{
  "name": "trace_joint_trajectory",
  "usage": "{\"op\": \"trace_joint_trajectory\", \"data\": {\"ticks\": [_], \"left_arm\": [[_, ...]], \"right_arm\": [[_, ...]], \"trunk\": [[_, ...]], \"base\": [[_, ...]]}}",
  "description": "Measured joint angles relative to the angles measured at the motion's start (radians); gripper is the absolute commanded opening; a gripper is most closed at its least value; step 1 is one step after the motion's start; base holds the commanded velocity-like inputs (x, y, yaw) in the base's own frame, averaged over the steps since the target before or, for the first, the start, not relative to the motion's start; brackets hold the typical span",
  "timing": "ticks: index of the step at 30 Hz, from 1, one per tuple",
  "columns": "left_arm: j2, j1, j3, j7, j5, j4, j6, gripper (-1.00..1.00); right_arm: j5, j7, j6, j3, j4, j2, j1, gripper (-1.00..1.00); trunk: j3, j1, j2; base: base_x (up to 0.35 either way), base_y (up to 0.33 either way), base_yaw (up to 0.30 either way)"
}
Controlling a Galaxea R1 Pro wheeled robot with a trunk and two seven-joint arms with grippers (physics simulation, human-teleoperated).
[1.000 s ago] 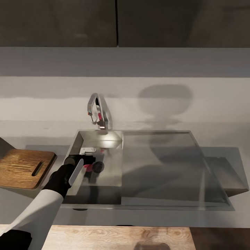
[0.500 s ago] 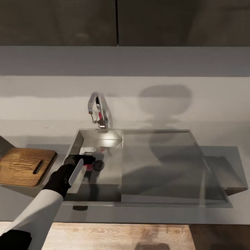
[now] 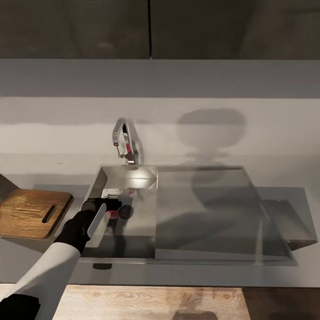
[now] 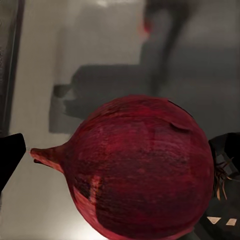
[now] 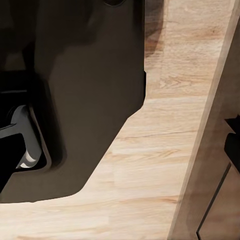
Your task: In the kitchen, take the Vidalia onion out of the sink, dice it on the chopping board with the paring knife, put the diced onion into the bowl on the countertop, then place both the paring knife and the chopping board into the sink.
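One onion, one gripper: we reach into the sink for the first step of the job.

We see our left gripper low in the basin, its fingers spread either side of the dark red onion, not yet clamped; the onion lies on the steel floor by the drain. Beside the sink the chopping board waits on the bench, close by for dicing, we judge. Our right wrist view faces wood floor and dark cabinet; that gripper's state we cannot tell.
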Motion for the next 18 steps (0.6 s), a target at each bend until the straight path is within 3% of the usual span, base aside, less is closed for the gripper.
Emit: {"op": "trace_joint_trajectory", "data": {"ticks": [2, 3, 18], "left_arm": [[0.0, 0.0, 0.0, 0.0, 0.0, 0.001, 0.0, 1.0], [0.0, 0.0, 0.0, 0.0, 0.0, 0.002, 0.0, -1.0], [0.0, -0.001, -0.002, 0.0, -0.002, 0.003, 0.0, -1.0]], "right_arm": [[0.0, 0.0, 0.0, 0.0, 0.0, 0.0, 0.0, 1.0], [0.0, 0.0, 0.0, 0.0, 0.0, 0.0, 0.0, 1.0], [0.0, 0.003, 0.0, 0.0, 0.0, 0.0, 0.0, 1.0]], "trunk": [[0.0, 0.0, 0.0], [0.0, 0.0, 0.0], [0.0, 0.0, 0.0]], "base": [[0.0, 0.0, 0.0], [0.0, 0.0, 0.0], [0.0, 0.0, 0.0]]}}
